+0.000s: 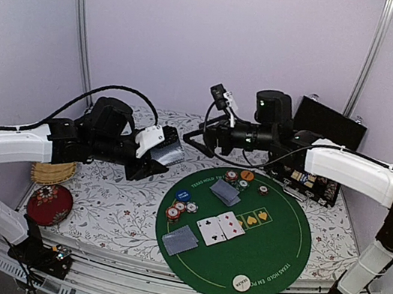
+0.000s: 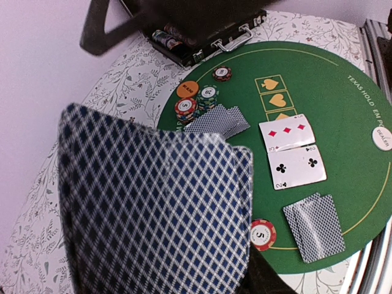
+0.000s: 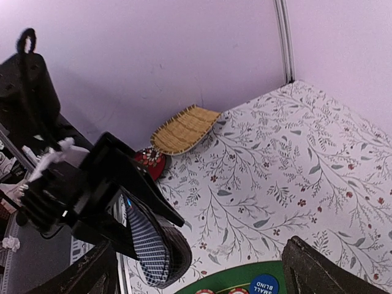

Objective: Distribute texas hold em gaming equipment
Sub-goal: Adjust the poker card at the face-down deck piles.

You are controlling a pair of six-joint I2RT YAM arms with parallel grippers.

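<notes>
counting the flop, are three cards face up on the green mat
No, only two lie face up on the green mat: a three of diamonds and a two of clubs.

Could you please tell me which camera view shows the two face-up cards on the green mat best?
The left wrist view: the two face-up cards are large enough to read as a three of diamonds and a two of clubs. The top external view shows the cards smaller, pips barely legible. The right wrist view misses them.

blue-backed cards (image 2: 153, 208): fill lower left | green mat (image 2: 331, 86): two face-up cards (image 2: 293, 153), chip stacks (image 2: 185, 109)
</notes>
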